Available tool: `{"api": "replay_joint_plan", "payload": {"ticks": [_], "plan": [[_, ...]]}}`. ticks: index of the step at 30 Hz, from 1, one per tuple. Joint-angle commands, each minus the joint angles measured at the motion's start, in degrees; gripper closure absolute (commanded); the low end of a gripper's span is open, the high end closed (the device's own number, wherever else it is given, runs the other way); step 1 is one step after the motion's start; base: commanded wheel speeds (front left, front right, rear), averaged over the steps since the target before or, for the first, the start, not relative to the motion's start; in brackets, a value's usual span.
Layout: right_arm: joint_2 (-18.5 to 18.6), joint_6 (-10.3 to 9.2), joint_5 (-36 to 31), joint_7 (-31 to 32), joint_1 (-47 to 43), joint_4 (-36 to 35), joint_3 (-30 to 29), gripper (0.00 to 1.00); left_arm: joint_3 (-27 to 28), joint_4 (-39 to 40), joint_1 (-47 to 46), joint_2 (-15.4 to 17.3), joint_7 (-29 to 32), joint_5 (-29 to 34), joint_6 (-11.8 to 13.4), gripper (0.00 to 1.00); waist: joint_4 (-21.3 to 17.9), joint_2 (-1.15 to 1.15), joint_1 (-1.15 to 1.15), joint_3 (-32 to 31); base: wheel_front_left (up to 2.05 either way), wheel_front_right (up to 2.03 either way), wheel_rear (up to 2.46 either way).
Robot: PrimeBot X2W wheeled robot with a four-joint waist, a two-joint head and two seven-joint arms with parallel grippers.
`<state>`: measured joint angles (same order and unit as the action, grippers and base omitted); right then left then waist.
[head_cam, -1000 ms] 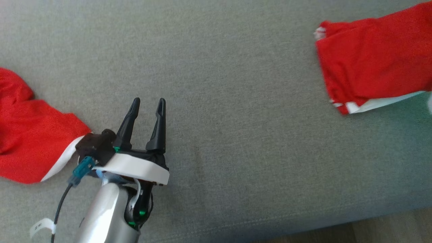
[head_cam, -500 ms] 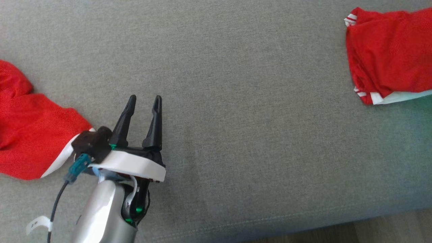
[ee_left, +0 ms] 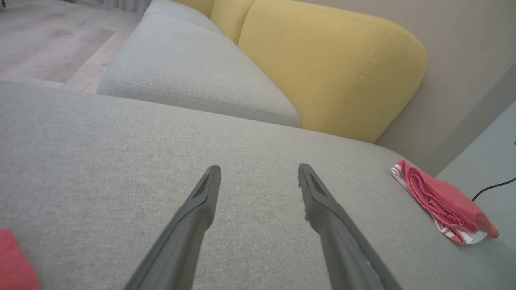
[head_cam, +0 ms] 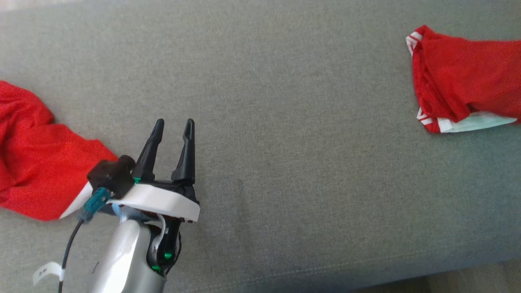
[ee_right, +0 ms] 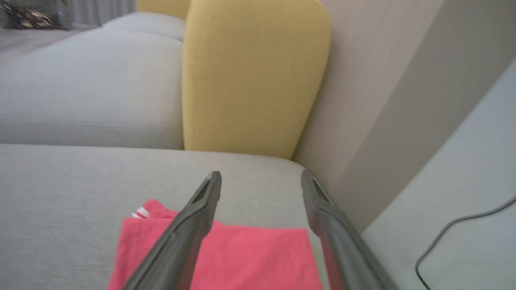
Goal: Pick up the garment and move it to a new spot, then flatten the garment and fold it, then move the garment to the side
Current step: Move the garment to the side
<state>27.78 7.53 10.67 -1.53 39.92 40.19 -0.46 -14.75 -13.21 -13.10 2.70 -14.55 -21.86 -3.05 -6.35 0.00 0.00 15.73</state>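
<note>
Grey sofa seat with yellow back cushion beyond the fingers; we list two red garments: folded red garment, white-trimmed, well apart to the right of the left gripper and lying beneath and ahead of the right gripper; crumpled red garment, just left of the left gripper's base. Both pairs of fingers: fully spread, holding nothing, touching no cloth that we can make out. Step, as we judge it: one piece folded and set aside, so the next move calls for the left fingers to swing left, descend and close on the crumpled piece.
</note>
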Motion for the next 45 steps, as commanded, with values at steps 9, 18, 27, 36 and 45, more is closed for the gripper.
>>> {"api": "replay_joint_plan", "payload": {"ticks": [9, 18, 27, 36, 45], "plan": [[-10.3, -0.04, 1.1, -3.7, -4.6, -14.8, 5.7, 0.0, 1.5, 3.8, 2.2, 0.2, -0.4, -1.8, 1.6, 0.0, 1.2, 0.0, 0.0, -7.4, 0.0, 0.0, 0.0], [-18.3, -0.04, -0.6, -7.0, -15.9, -21.4, 6.4, 0.0, 1.8, 5.2, 5.5, 0.2, -0.4, -2.4, 2.8, 0.0, 2.7, 0.0, 0.0, -11.8, 0.0, 0.0, 0.0], [-23.3, -0.04, -4.7, -10.4, -29.3, -25.7, 5.1, 0.0, 1.5, 5.1, 10.3, 0.2, -0.4, -2.5, 3.5, 0.0, 3.3, 0.0, 0.0, -15.0, 0.0, 0.0, 0.0], [-24.8, -0.04, -6.9, -12.2, -35.7, -27.6, 3.4, 0.0, 1.2, 5.7, 12.4, 0.2, -0.4, -0.7, 3.7, 0.0, 3.1, 0.0, 0.0, -15.6, 0.0, 0.0, 0.0], [-24.9, -0.04, -4.8, -12.9, -36.1, -27.4, 3.5, 0.0, 1.9, 7.6, 12.6, 0.2, -0.4, 0.3, 4.1, 0.0, 2.7, 0.0, 0.0, -15.5, 0.0, 0.0, 0.0]]}}
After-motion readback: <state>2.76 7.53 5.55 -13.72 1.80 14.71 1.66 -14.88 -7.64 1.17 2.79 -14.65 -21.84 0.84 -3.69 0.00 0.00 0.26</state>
